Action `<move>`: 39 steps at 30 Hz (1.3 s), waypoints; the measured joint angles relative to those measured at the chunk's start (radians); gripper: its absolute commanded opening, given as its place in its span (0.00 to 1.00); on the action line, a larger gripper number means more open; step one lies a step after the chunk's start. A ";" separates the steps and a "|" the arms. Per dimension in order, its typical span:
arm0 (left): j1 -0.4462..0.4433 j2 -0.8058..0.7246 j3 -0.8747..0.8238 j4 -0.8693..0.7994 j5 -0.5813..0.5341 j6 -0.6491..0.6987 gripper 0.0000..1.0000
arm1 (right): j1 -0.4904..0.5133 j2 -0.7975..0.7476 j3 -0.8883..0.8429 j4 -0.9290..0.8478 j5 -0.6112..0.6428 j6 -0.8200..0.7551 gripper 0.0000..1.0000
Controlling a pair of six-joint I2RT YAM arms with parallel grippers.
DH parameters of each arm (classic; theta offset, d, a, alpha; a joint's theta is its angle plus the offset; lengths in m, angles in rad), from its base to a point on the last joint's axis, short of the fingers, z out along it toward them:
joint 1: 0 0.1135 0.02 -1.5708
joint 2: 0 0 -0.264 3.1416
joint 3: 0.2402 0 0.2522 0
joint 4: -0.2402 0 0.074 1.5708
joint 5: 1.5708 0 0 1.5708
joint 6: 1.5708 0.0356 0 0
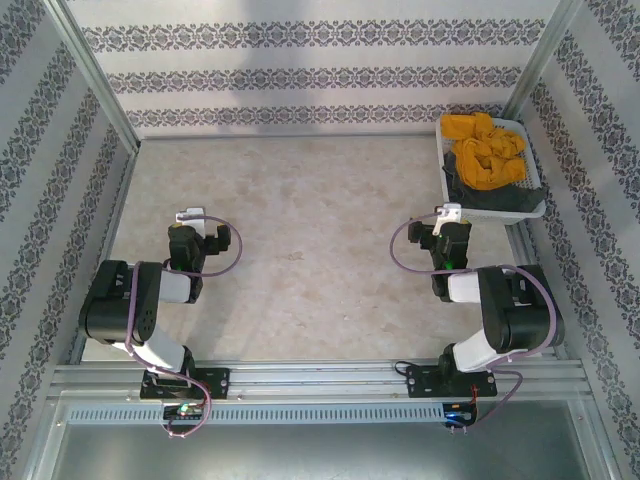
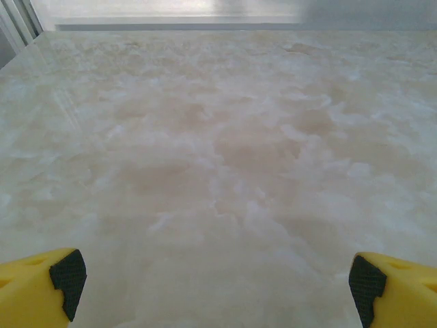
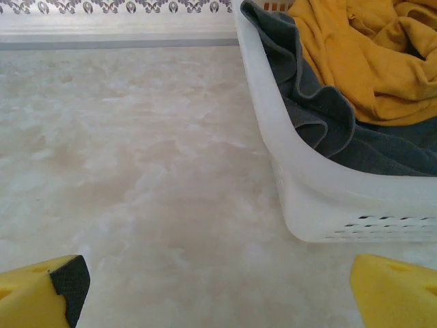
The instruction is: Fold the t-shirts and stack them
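Two arms stand at the bottom edge of the top view, bolted to a metal rail (image 1: 320, 375). At lower left, the left arm is folded back over its base. The left gripper (image 1: 192, 222) points up the frame over the pale marbled table (image 1: 320, 230), low and left of centre. In the left wrist view, the left gripper (image 2: 215, 283) is spread wide. Its yellow fingers (image 2: 31, 287) with dark pads sit in the two lower corners, with nothing but bare table (image 2: 218, 137) between them.

The middle of the table lies between the two arms.

At lower right of the top view, the right arm is folded the same way. The right gripper (image 1: 450, 222) points up the frame, just below the lower left corner of the white basket (image 1: 444, 170) but not touching it. In the right wrist view, the right gripper (image 3: 218, 290) is also released. Its fingers (image 3: 34, 294) are far apart in the lower corners, with bare table (image 3: 136, 150) between them.

Both shirts are in the basket, which stands at the upper right of the top view near the patterned wall (image 1: 320, 75). The orange shirt (image 1: 485, 152) lies crumpled on top. The grey shirt (image 1: 497, 200) lies under it and shows along the lower and left sides. In the right wrist view, the basket (image 3: 314, 198) takes up the upper right. There the grey shirt (image 3: 317, 113) drapes against the near wall up to its rim, and the orange shirt (image 3: 369, 61) is heaped above it.
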 measured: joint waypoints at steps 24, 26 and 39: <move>0.000 0.000 0.000 0.000 0.000 0.000 1.00 | 0.000 0.000 0.000 0.000 0.000 0.000 0.98; 0.000 0.000 0.000 0.000 0.000 0.000 1.00 | 0.000 0.000 0.000 0.000 0.000 0.000 0.98; 0.000 0.000 -0.037 0.051 -0.035 -0.001 1.00 | 0.001 0.000 -0.002 0.024 -0.008 -0.002 0.98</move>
